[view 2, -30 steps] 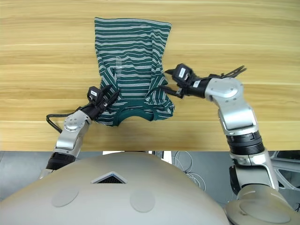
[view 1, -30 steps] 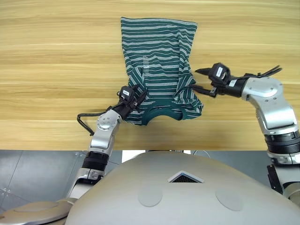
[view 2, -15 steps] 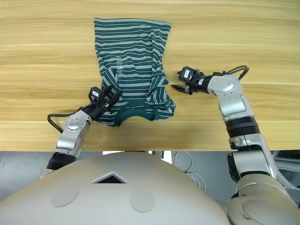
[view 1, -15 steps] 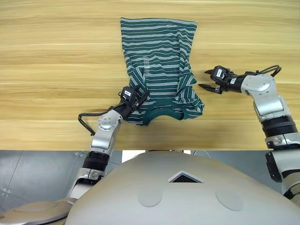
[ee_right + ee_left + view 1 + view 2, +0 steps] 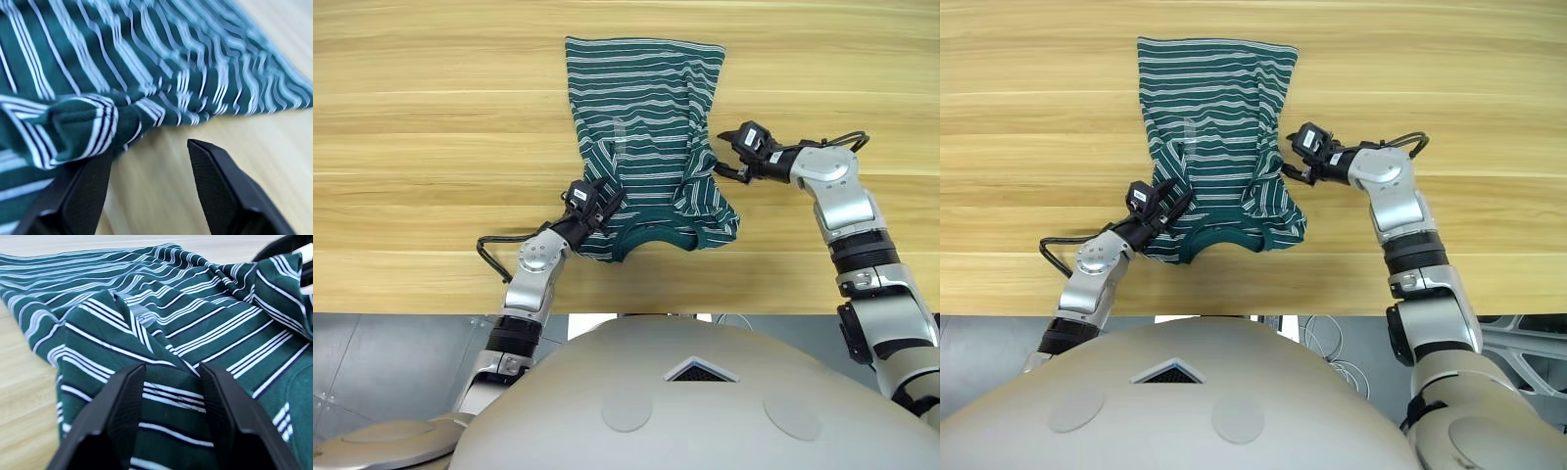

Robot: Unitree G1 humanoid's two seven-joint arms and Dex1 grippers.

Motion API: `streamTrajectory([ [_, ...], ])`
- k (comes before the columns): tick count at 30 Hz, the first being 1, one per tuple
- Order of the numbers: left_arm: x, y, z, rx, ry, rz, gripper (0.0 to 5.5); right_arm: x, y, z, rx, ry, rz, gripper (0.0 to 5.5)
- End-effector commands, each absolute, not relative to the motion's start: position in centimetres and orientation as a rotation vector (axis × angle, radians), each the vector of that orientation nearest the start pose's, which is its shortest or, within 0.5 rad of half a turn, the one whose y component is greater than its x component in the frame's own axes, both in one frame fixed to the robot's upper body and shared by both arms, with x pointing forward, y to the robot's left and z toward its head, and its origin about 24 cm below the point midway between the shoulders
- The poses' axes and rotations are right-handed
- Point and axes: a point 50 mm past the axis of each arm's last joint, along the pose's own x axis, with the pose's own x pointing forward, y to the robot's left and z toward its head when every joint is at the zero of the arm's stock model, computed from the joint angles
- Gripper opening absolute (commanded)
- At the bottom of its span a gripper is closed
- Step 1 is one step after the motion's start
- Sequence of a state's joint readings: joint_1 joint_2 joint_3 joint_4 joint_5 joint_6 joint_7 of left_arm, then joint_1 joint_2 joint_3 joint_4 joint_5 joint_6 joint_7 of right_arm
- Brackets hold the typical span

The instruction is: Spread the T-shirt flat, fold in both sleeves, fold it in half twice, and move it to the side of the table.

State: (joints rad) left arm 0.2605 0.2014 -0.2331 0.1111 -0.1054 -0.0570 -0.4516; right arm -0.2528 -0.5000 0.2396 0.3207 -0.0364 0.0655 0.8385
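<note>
1. End effectors. The right end effector (image 5: pixel 724 157) has its jaws part open. In the right wrist view one finger (image 5: pixel 85 191) lies against the bunched striped fabric and the other stands over bare wood; nothing is gripped. The left end effector (image 5: pixel 599 204) rests on the cloth with a moderate gap between its fingers (image 5: pixel 122 406). Fabric shows flat between them, and I see no fold pinched.

2. Governing relation. The T-shirt (image 5: pixel 646 108) lies directly ahead of the right end effector, toward the robot's left, with its right sleeve (image 5: pixel 710 196) touching the inner finger. I judge the right arm to be the nearer one for that sleeve. The left end effector already sits on the left sleeve (image 5: pixel 592 235).

3. Position and axis. The garment lies on the worktop (image 5: pixel 431 117), midway between the left and right edges. Its long axis runs from the near edge toward the far edge, with the collar (image 5: pixel 656 233) nearest the near edge and the hem (image 5: pixel 646 44) farthest. The collar end is rumpled.

4. Count. One T-shirt; two sleeves, both bunched against the body; two end effectors, one at each sleeve.

5. Judgement. The spreading step is complete.
</note>
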Motion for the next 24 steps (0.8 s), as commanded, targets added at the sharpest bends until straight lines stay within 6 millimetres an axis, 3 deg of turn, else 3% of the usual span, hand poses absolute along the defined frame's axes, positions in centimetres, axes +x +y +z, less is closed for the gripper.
streamTrajectory([
  [1, 14.8, 12.8, -6.1, -0.017, 0.517, -0.615, 1.95, 28.3, -17.4, 4.1, -0.507, 0.341, 0.947, 2.82],
  [7, 14.6, 12.7, -6.2, -0.022, 0.522, -0.622, 1.95, 28.0, -15.8, 3.1, -0.499, 0.355, 0.978, 2.82],
  [15, 14.5, 12.9, -6.1, -0.017, 0.520, -0.620, 1.95, 27.5, -14.6, -0.3, -0.507, 0.445, 0.980, 2.82],
  [21, 14.4, 13.3, -5.9, 0.011, 0.512, -0.620, 1.95, 27.6, -15.2, -1.4, -0.510, 0.498, 0.958, 2.82],
  [24, 14.9, 14.0, -4.9, 0.063, 0.470, -0.623, 1.95, 27.8, -15.6, -1.0, -0.492, 0.482, 0.943, 2.82],
])
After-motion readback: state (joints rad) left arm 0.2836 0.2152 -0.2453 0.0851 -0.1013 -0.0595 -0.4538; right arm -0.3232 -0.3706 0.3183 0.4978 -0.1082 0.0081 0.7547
